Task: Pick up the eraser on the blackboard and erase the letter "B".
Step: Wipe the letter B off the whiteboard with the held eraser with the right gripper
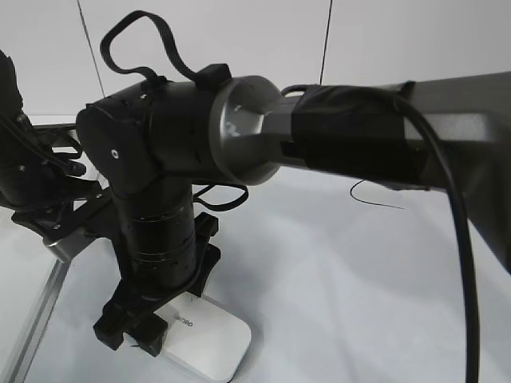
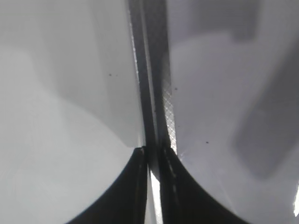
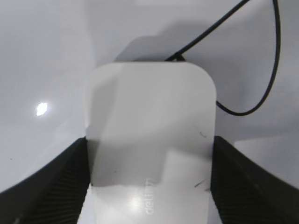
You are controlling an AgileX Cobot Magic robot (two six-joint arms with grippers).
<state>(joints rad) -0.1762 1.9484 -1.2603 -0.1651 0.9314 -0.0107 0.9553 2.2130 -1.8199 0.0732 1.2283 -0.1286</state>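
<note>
White walls with dark seams back the scene, and below them lies the large white dry-erase blackboard (image 1: 343,271) with its grey metal frame along the left edge. On it curves a thin black marker stroke (image 3: 261,88) (which letter it belongs to cannot be told). The right arm's black pincer (image 3: 149,182) stands wide open astride the white rounded-rectangular plastic eraser (image 3: 152,135), fingers just beside its long edges, the eraser lying flat on the board's near left part. The left pincer (image 2: 154,186) is closed over the frame strip.
</note>
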